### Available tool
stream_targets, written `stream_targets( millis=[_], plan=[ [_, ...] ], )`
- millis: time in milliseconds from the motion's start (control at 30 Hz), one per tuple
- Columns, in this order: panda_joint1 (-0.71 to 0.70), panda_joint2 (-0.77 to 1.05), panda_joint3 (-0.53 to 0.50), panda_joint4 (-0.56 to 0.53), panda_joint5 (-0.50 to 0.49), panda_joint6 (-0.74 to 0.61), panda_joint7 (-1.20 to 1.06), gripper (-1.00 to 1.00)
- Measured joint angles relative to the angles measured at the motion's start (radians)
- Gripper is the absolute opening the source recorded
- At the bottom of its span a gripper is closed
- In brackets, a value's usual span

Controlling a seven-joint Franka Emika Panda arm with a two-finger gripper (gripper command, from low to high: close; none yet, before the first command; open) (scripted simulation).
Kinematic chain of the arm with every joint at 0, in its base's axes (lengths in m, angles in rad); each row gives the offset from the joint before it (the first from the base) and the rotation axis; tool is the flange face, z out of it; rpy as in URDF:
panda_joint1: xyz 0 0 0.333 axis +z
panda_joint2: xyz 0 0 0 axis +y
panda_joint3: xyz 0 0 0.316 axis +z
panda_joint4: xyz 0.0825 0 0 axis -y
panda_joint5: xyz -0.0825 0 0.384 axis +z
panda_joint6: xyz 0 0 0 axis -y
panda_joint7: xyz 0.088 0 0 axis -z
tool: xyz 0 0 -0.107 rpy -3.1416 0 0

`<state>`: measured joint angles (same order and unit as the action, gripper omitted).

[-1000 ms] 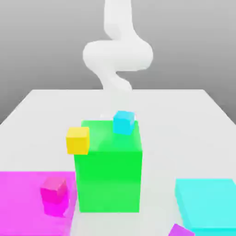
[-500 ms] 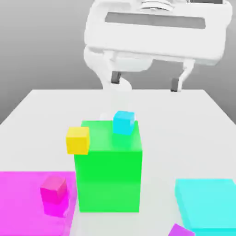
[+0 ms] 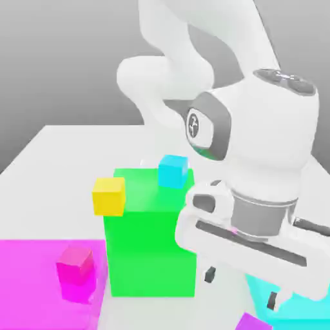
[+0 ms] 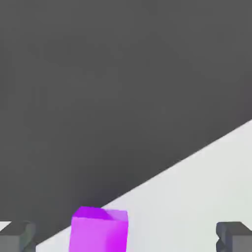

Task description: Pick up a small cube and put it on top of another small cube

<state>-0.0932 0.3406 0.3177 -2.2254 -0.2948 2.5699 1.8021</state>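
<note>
Exterior view: the white Panda arm bends down in front of the large green block [image 3: 151,238], its hand [image 3: 242,288] low over the white table [image 3: 58,148] near the front edge, fingers spread wide with nothing between them. One dark fingertip [image 3: 209,275] hangs beside the block, the other toward the flat cyan pad [image 3: 258,290] on the exterior view's right. The small plain purple cube [image 3: 248,322] sits on the table at the front, just below the hand and touching or just beside the pad's near corner; I cannot tell which. A small cyan cube [image 3: 173,171] rests on top of the green block near its back edge. A small yellow cube [image 3: 109,196] stands at the block's upper corner on the exterior view's left. A small magenta-pink cube [image 3: 75,267] sits on the flat magenta pad [image 3: 32,283].

Hand view: the purple cube [image 4: 99,230] lies between the two fingertips [image 4: 234,236], nearer one of them, close to the table's edge.
</note>
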Motion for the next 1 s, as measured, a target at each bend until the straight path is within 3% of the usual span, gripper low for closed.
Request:
stream_targets(
  millis=[67, 200, 233, 433, 633, 833, 1000],
  plan=[
    [0.01, 0.058, 0.006, 0.003, 0.021, 0.028, 0.03, 0.0],
    [0.061, 0.203, -0.052, 0.034, -0.028, 0.131, 0.084, 0.0],
    [0.069, 0.222, -0.062, 0.039, -0.037, 0.145, 0.092, -1.0],
    [0.074, 0.232, -0.067, 0.041, -0.041, 0.155, 0.095, -1.0],
    [0.01, 0.055, -0.008, 0.011, 0.028, 0.027, 0.008, -1.0],
    [-0.111, -0.122, -0.071, -0.038, 0.036, -0.081, -0.144, -1.0],
    [-0.237, -0.278, -0.15, -0.113, 0.108, -0.149, -0.282, -1.0]
  ],
)
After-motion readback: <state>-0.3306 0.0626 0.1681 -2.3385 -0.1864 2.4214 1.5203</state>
